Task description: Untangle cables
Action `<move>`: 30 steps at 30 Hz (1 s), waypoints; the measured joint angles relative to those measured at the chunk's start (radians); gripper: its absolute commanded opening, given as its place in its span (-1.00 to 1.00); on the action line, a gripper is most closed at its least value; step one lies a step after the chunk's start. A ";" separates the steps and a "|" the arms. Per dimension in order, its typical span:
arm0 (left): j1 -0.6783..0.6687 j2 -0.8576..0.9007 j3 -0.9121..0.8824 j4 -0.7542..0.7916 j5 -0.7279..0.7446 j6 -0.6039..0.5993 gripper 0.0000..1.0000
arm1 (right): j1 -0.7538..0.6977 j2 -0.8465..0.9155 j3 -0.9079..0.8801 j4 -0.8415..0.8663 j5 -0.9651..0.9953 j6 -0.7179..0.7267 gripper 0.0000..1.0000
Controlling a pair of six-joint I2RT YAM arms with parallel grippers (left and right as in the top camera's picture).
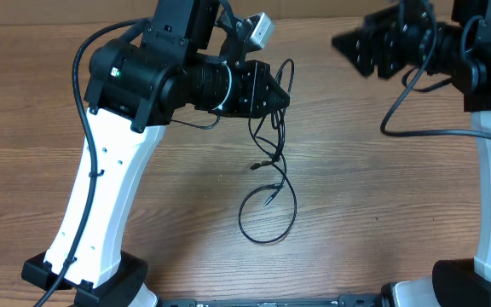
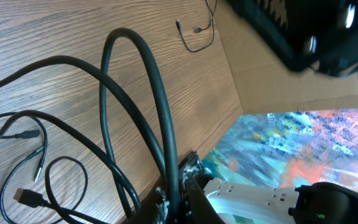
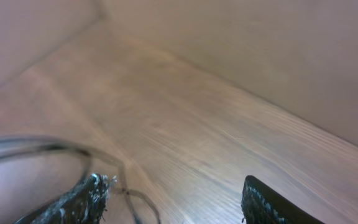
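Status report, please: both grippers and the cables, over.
Right gripper open, empty, away from cables. Left gripper at cables' top end, grip unclear. Cables looped on table, nothing on them.

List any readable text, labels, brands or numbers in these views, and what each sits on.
No readable text in any view.
On the left arm housing: only a green light, no lettering visible.
On the silver camera module: any marking is too small to read.
On the colourful panel: a blurred pattern, no letters.
Right wrist view: too blurred, nothing legible.
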 measured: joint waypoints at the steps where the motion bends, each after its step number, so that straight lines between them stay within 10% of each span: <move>1: 0.000 0.000 0.000 0.002 0.004 0.000 -0.84 | 0.000 0.000 0.000 -0.017 -0.029 -0.045 0.35; 19: -0.043 0.000 0.000 0.034 0.097 0.002 -0.85 | 0.027 0.018 0.000 -0.039 -0.160 -0.199 0.36; 22: -0.048 0.000 0.000 0.039 0.101 0.002 -0.85 | 0.045 0.029 0.000 -0.046 -0.161 -0.197 -0.09; 24: -0.048 0.000 0.000 0.042 0.101 0.002 -0.86 | 0.059 0.037 0.000 -0.055 -0.163 -0.203 -0.91; 30: -0.050 0.000 0.000 0.044 0.103 0.003 -0.86 | 0.090 0.064 0.000 -0.063 -0.169 -0.206 -0.55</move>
